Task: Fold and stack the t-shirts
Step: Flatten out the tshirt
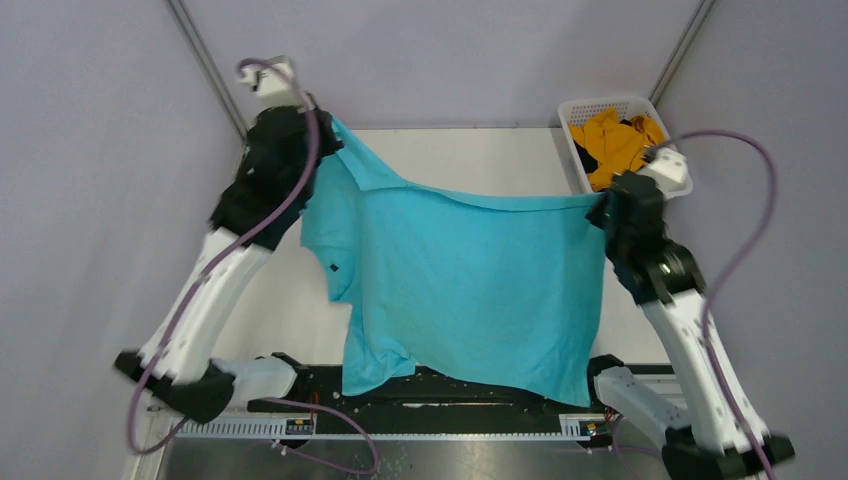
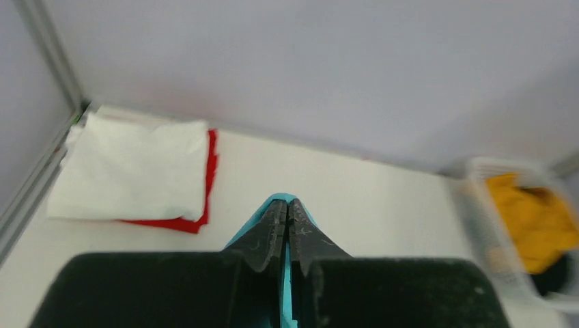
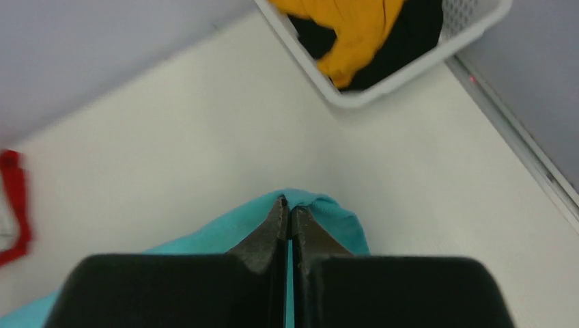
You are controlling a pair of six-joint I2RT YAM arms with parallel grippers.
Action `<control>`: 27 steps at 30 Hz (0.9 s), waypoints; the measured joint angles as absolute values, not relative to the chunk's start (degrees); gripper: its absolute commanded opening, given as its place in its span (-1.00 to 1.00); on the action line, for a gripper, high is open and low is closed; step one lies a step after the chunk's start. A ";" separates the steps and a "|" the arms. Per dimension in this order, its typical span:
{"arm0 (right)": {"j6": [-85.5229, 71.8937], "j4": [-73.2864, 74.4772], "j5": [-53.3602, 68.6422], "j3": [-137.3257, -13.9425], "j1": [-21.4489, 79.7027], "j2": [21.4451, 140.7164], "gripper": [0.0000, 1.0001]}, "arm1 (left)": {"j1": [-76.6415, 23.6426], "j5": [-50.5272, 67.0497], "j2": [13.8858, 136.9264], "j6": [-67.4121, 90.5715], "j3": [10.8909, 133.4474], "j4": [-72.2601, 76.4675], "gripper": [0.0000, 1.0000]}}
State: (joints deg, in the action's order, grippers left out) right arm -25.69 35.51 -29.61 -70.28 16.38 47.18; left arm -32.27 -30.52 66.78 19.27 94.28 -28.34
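My left gripper (image 2: 287, 203) has its fingers pressed together on a pinch of the turquoise t-shirt (image 1: 460, 290); in its wrist view the cloth shows as a thin strip between them. My right gripper (image 3: 287, 201) is clamped the same way on another edge of that shirt, with a small fold bulging out past its tips.

From the overhead camera I see the shirt hanging spread between the two arms. The left hold is farther back and the right hold is close to the basket (image 1: 604, 103). One sleeve droops on the left side, and the lower hem drapes over the black rail at the arm bases.

A folded white t-shirt (image 2: 130, 167) lies at the far left corner of the table (image 1: 480, 155), on top of a red t-shirt (image 2: 212, 178) whose edge peeks out along two sides. The white lattice basket sits at the far right corner and holds a mustard-yellow t-shirt (image 1: 612, 145) and a black t-shirt (image 3: 410, 41).
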 measured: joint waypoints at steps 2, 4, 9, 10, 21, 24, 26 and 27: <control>-25.63 32.12 -30.61 -65.47 15.84 54.26 -1.00 | -27.88 -29.85 73.93 19.73 92.27 -26.17 -1.00; -25.52 28.51 -29.74 -61.98 14.06 63.44 -1.00 | -23.51 -27.90 83.99 20.16 91.61 -23.53 -1.00; -25.12 21.45 -25.15 -65.23 9.21 84.14 -0.03 | -18.72 -23.11 110.59 19.70 102.19 -23.59 -0.27; -24.64 20.38 -24.25 -67.72 8.69 88.31 0.38 | -18.41 -22.17 116.95 19.31 107.33 -23.97 -0.09; -21.50 15.66 -13.26 -78.04 8.10 96.75 0.99 | -18.96 -14.22 129.80 19.20 118.45 -28.40 0.98; -22.55 15.05 -10.17 -72.55 8.14 90.70 0.99 | -18.96 -12.97 120.84 21.63 107.81 -28.60 0.98; -23.44 14.20 -8.32 -67.83 8.19 86.19 0.99 | -18.96 -11.88 114.34 23.55 100.90 -28.18 0.98; -23.97 14.26 -7.22 -65.14 8.19 83.77 0.99 | -18.96 -10.96 110.89 24.40 97.45 -28.01 0.98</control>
